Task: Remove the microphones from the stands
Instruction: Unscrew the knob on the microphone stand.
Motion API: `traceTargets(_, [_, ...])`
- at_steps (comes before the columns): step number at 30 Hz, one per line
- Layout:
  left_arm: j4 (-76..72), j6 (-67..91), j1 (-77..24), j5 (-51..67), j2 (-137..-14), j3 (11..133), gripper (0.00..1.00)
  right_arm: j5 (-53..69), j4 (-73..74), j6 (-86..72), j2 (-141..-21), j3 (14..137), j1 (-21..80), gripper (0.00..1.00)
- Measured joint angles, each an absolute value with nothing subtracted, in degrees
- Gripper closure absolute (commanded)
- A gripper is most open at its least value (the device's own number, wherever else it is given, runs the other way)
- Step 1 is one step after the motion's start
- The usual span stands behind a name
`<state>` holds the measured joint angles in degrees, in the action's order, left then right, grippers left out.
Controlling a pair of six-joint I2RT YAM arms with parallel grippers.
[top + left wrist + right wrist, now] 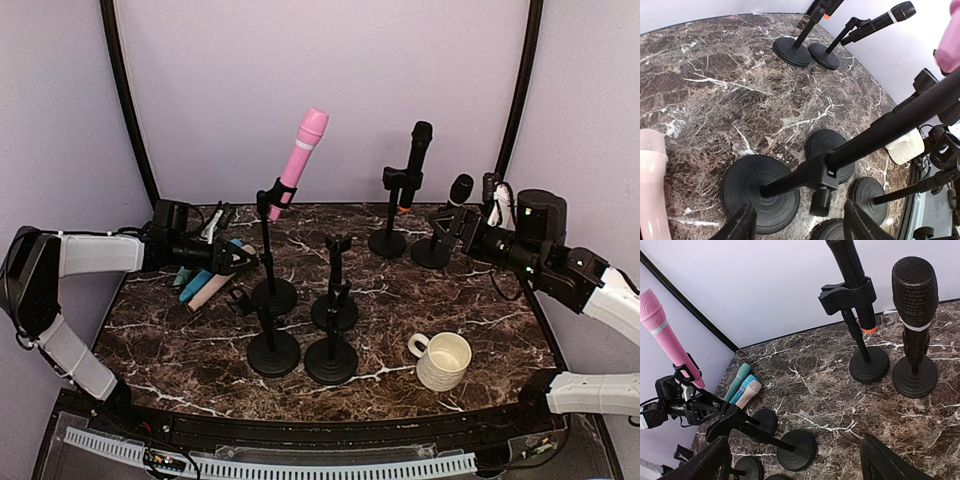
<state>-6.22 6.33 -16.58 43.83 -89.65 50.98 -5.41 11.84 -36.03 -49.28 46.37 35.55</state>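
Take the pink microphone (300,160) as the likely target: look for it at upper centre of the overhead view, tilted, seated in the clip (276,195) atop the tall stand (266,250), well above the marble table (480,300). Note the left gripper (236,258) at mid-left, jaws spread and holding nothing, tips just short of the lower pole and near the round base (760,192) at lower centre of its wrist view. Note also the right gripper (462,228) at the right, likewise spread wide and empty, close to the short stand (435,250) bearing a black microphone (460,188); cannot rule that one out as the target from these views. For the pink one, either close low on the pole to pin the stand down, or rise along the pole and grasp the barrel above the clip. Draw it out along its own axis, up and toward the upper right, never sideways, to avoid toppling the stand into the empty stands (331,360) crowded at lower centre. Keep clear of the microphones (200,285) lying flat at the left edge and of the mug (443,360) at lower right. Grip squarely across the barrel, and guard against slipping on that smooth surface.
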Motion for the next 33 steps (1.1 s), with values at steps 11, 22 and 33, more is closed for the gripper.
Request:
traceTargets(11, [-12.4, 4.0, -16.5, 39.9, -78.5, 44.8, 0.42, -6.0, 12.1, -36.0, -49.0, 46.4, 35.6, 0.1])
traceTargets(22, [-13.1, 12.8, -18.1, 39.7, -80.1, 43.9, 0.44, -5.8, 12.1, -36.1, -48.8, 46.4, 35.6, 0.1])
traceTargets(33, [-17.1, 23.8, -20.5, 37.9, -83.5, 42.7, 0.48, -5.8, 12.1, -36.4, -47.7, 46.4, 35.6, 0.1])
